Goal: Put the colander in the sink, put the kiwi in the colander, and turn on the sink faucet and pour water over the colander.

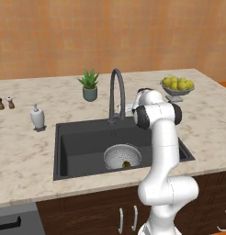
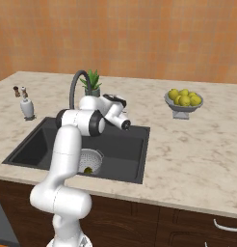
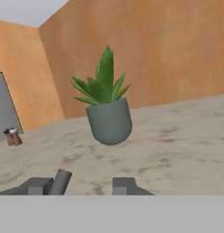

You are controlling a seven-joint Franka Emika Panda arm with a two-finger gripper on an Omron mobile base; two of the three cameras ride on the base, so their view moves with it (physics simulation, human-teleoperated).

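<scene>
The silver-grey colander [image 1: 122,156] stands on the floor of the black sink [image 1: 82,142], right of the middle. The small olive kiwi [image 1: 127,164] lies inside it; from the right base view the colander [image 2: 93,158] and kiwi [image 2: 88,170] peek out beside my arm. The dark gooseneck sink faucet [image 1: 115,92] rises behind the basin, and no water runs from it. My hand is up at counter height, right beside the faucet's foot. In the hand view my gripper [image 3: 82,185] is open, and a short dark grey rod [image 3: 61,180] stands between the fingertips, close to the left one.
A potted plant [image 1: 90,86] stands just behind the faucet, straight ahead of the hand [image 3: 109,120]. A white soap pump [image 1: 37,117] stands left of the sink, two shakers [image 1: 4,103] further left. A footed bowl of yellow fruit [image 1: 177,87] sits on the counter at the right.
</scene>
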